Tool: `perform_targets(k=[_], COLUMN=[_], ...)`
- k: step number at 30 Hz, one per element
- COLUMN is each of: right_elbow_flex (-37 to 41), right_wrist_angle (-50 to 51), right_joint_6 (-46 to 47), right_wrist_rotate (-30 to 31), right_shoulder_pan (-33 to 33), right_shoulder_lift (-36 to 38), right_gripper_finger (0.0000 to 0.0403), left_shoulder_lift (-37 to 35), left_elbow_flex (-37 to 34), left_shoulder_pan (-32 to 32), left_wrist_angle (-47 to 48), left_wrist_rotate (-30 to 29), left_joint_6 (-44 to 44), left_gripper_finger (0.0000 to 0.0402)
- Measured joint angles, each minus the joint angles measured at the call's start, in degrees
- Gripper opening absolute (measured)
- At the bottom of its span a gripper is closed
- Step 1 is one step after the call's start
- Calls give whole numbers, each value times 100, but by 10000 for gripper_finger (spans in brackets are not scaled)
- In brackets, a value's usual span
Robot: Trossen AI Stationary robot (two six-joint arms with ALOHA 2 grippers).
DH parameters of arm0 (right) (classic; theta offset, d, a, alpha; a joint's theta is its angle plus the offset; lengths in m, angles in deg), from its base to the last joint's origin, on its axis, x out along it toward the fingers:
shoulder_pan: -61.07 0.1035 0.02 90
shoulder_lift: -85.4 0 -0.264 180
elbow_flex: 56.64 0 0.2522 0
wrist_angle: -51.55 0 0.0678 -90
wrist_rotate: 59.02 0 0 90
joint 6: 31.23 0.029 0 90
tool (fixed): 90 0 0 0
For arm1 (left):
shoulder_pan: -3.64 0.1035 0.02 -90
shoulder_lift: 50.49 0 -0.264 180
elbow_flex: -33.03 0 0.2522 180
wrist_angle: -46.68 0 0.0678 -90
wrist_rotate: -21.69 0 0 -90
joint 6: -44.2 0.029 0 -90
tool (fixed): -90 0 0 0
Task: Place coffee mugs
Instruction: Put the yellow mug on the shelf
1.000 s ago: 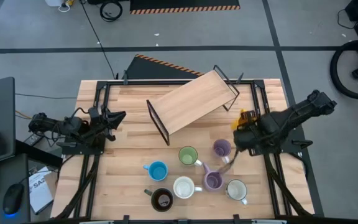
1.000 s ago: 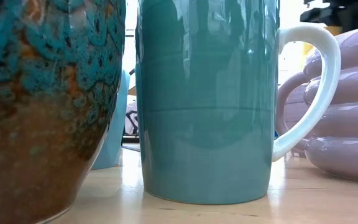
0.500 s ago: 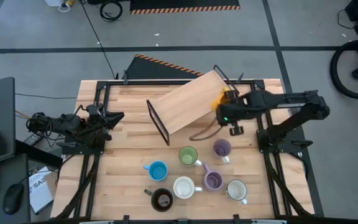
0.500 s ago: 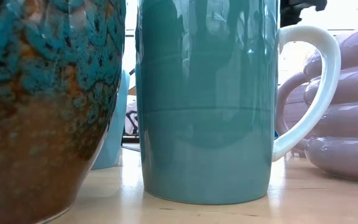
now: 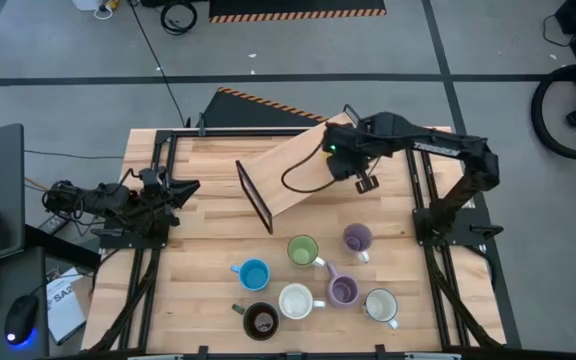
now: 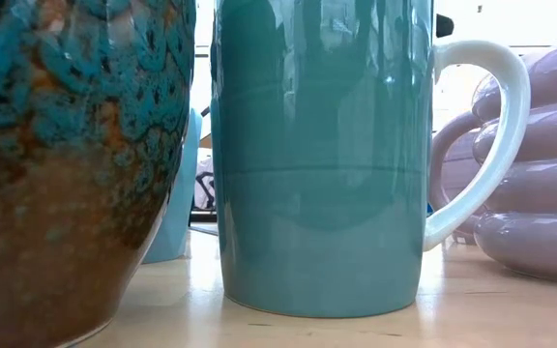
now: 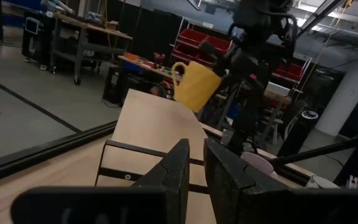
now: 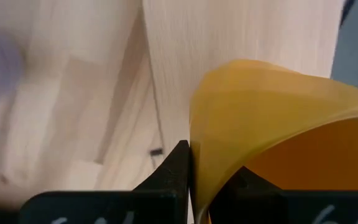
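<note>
My right gripper (image 5: 340, 150) is shut on an orange-yellow mug (image 7: 194, 84) above the tilted wooden shelf (image 5: 313, 160); from above, the gripper hides the mug. The other mugs stand upright on their bases on the near half of the table: green (image 5: 303, 250), two purple (image 5: 356, 238) (image 5: 342, 290), blue (image 5: 254, 274), two white (image 5: 295, 300) (image 5: 380, 305) and a dark one (image 5: 260, 320). My left gripper (image 5: 178, 188) waits slightly open at the table's left edge, touching nothing. My right gripper pinches the orange-yellow mug's wall at the rim (image 8: 194, 155), one finger (image 8: 178, 171) outside and the other (image 8: 241, 186) inside the mouth. The mug hangs lifted clear over the shelf board, tilted, its handle (image 7: 179, 68) turned away from the fingers.
The shelf has black metal end frames (image 5: 253, 198) and lies slanted across the table's far middle. Bare tabletop (image 5: 208, 240) lies between the shelf and my left arm. Mugs close to the low camera (image 6: 317, 155) fill its view.
My right gripper has carried the orange-yellow mug from the table's right side, beside the upper purple mug, toward the far edge and the left, and it now hangs over the shelf's far right part. The other mugs have stayed in place.
</note>
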Motion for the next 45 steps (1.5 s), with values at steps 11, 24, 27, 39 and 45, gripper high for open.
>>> perform_targets(k=[11, 24, 27, 39, 45], right_elbow_flex=[-24, -17, -10, -9, -8], right_wrist_angle=[-35, -215, -215, -262, -308], right_joint_6=[-1211, -1242, -1240, -999, -967], right_wrist_rotate=[-203, 30, 267, 734, 619], right_shoulder_pan=[-655, -832, -830, -1210, -1350], right_shoulder_lift=[-447, -440, -417, -318, -316], right_gripper_finger=[35, 93, 116, 167, 166], left_shoulder_lift=[0, 0, 0, 0, 0], left_elbow_flex=[0, 0, 0, -2, -2], left_shoulder_pan=[1, -1, 0, -1, -1], left_wrist_angle=[81, 89, 87, 306, 304], left_wrist_rotate=[0, 0, -1, 0, 2], left_joint_6=[2, -41, -74, -149, -151], left_gripper_finger=[54, 55, 55, 55, 55])
